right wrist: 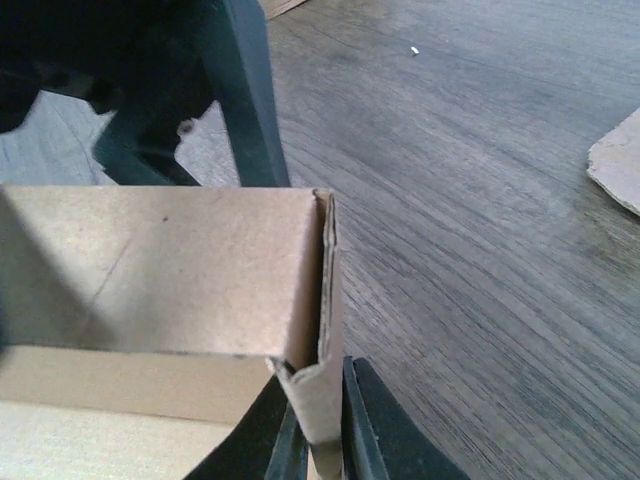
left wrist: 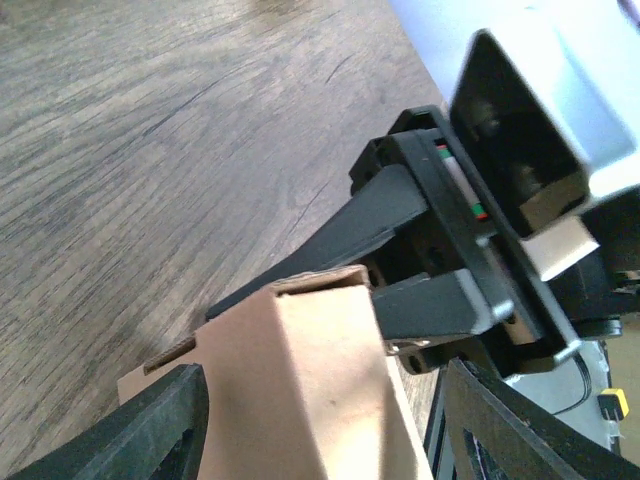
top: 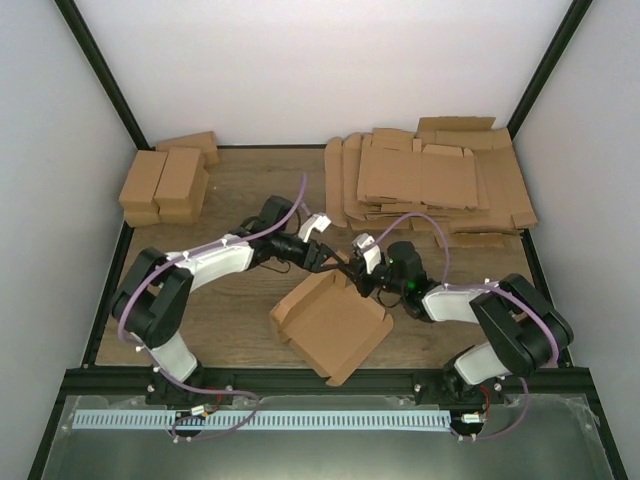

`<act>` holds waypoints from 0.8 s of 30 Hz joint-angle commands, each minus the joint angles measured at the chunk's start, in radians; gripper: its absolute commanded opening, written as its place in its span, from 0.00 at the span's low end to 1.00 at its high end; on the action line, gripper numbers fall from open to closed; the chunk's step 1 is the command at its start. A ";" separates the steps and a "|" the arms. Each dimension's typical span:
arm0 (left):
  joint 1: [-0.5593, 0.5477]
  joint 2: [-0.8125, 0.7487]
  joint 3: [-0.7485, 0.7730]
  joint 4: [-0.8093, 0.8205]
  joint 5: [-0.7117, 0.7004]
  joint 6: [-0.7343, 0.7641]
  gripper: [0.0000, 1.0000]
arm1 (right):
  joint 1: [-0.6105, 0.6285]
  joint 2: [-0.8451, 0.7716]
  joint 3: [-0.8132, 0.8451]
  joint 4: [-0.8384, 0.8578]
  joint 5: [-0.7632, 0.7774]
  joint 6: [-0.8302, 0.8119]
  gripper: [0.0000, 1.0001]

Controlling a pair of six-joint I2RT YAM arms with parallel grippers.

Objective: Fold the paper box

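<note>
Two tools meet at the paper box (top: 332, 325), lying front-centre on the bench (top: 230, 320): the right tool (right wrist: 320, 425) pinches its upright wall, while the left tool (left wrist: 320, 440), spread wide, straddles a corner.

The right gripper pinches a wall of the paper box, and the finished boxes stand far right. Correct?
No: the finished boxes stand far left, as the top view shows. The right gripper does pinch a wall of the paper box.
</note>
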 commanded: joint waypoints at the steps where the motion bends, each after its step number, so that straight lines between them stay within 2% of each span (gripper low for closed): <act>1: -0.004 -0.084 -0.045 0.110 -0.012 -0.065 0.68 | 0.055 0.007 -0.007 0.055 0.102 0.000 0.08; 4: -0.006 -0.143 -0.108 0.183 -0.049 -0.160 0.69 | 0.099 -0.006 -0.006 0.051 0.206 -0.004 0.01; 8: -0.009 -0.210 -0.208 0.313 -0.093 -0.305 0.69 | 0.165 -0.028 -0.016 0.059 0.345 -0.005 0.01; 12: -0.021 -0.240 -0.275 0.356 -0.118 -0.367 0.69 | 0.204 -0.028 -0.016 0.061 0.439 -0.010 0.01; 19: -0.030 -0.292 -0.308 0.290 -0.211 -0.374 0.69 | 0.213 -0.037 -0.024 0.077 0.464 -0.018 0.15; 24: -0.029 -0.323 -0.316 0.258 -0.230 -0.366 0.69 | 0.213 -0.037 -0.029 0.080 0.455 -0.015 0.19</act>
